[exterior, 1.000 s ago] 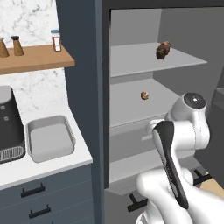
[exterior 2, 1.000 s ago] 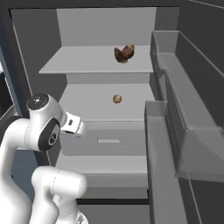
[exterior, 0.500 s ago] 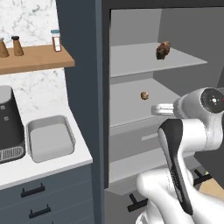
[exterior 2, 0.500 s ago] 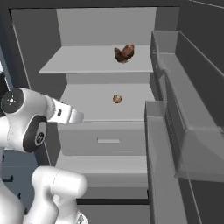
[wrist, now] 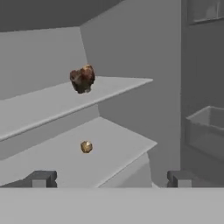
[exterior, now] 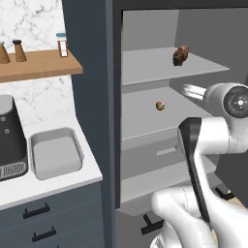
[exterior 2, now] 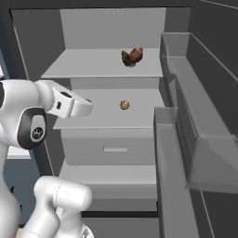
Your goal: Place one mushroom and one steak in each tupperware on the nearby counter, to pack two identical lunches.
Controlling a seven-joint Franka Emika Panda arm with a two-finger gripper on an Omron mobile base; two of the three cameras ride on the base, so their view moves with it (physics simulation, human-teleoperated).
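Note:
A brown steak (exterior: 180, 55) (exterior 2: 132, 56) lies on the upper shelf of the open fridge. On the shelf below it sits a small tan mushroom (exterior: 160, 105) (exterior 2: 124, 105). In the hand view the steak (wrist: 82, 78) and mushroom (wrist: 86, 146) are ahead and apart from my gripper (wrist: 109, 179), which is open and holds nothing. My hand (exterior 2: 74, 104) hovers in front of the middle shelf, left of the mushroom. One pale grey tupperware (exterior: 54, 156) stands empty on the white counter (exterior: 48, 186).
A black coffee machine (exterior: 10, 138) stands left of the tub. Above it, a wooden wall shelf (exterior: 34, 65) carries small bottles. The fridge door with its bins (exterior 2: 195, 139) stands open on the right. A drawer front (exterior 2: 114, 149) sits under the middle shelf.
The arm has swung upward and its hand has risen from drawer height to the level of the middle shelf, pointing into the fridge. The food has not moved.

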